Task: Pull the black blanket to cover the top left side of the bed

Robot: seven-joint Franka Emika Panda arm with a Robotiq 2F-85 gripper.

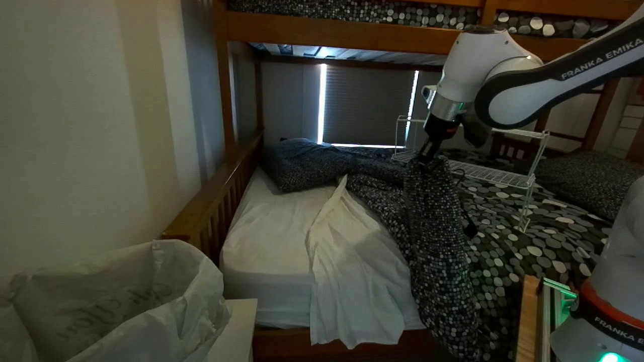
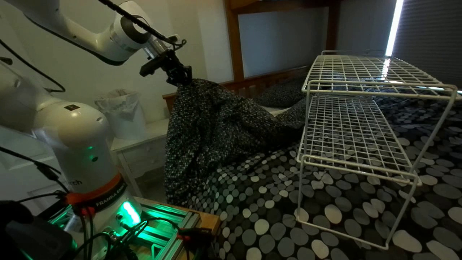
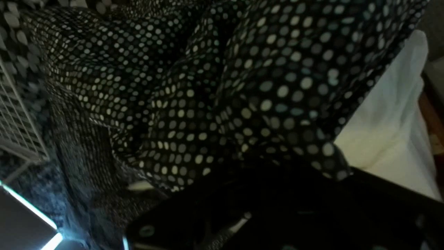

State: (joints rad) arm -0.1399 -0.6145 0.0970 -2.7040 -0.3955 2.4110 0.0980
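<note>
The black blanket with small white specks hangs in folds from my gripper. It is lifted above the right side of the bed as seen in an exterior view. The gripper is shut on the blanket's edge, and the cloth drapes below it toward the floor. In the wrist view the blanket fills most of the picture and runs into the dark jaws; the fingertips are hard to make out. The left part of the white-sheeted mattress is uncovered, and a dark pillow lies at its far end.
A loose white sheet hangs over the bed's foot. A brown side rail runs along the wall. A white wire rack stands on dotted bedding. A white bag is near the foot. The upper bunk is overhead.
</note>
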